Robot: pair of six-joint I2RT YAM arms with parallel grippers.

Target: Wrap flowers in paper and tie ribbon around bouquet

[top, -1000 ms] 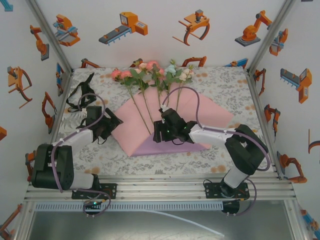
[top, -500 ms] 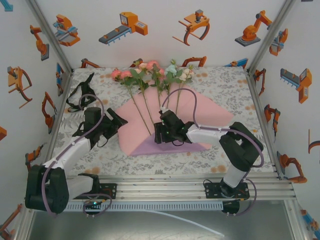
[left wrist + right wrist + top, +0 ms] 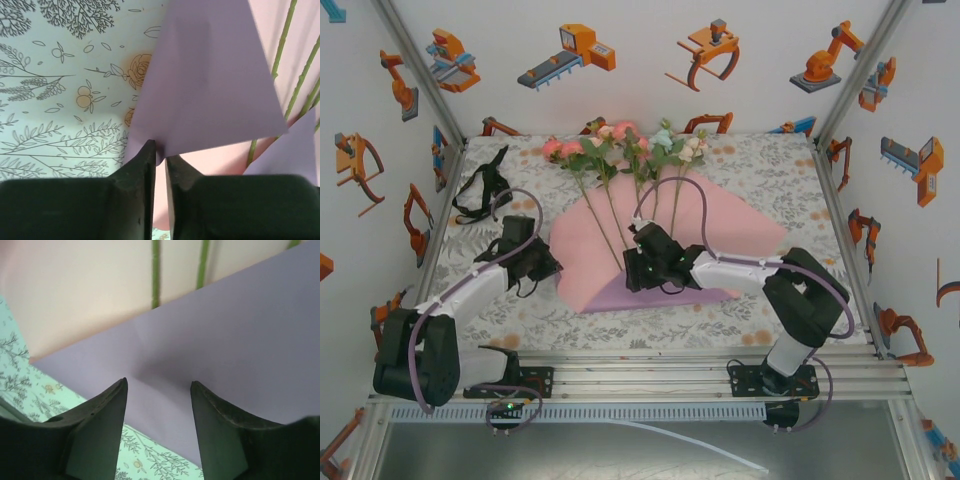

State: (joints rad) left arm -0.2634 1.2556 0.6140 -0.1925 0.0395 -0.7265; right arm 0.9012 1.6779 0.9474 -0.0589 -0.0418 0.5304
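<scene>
Centre frame, the paper [image 3: 585, 255] lies beneath the flowers [image 3: 620, 145]. The left tool [image 3: 160, 150] is clenched on its left edge; the right tool [image 3: 157, 382] hangs released over the purple fold [image 3: 225, 330]. Lift gently, folding over them without tearing.

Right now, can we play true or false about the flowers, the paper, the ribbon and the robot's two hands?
1. The left gripper is pinching an edge of the paper. True.
2. The right gripper is squeezed shut. False: it is open, above the lilac side of the paper.
3. The ribbon is tied around the flowers. False: it lies loose at the far left of the table, apart from them.
4. The flowers' stalks lie on the pink side of the paper. True.
</scene>
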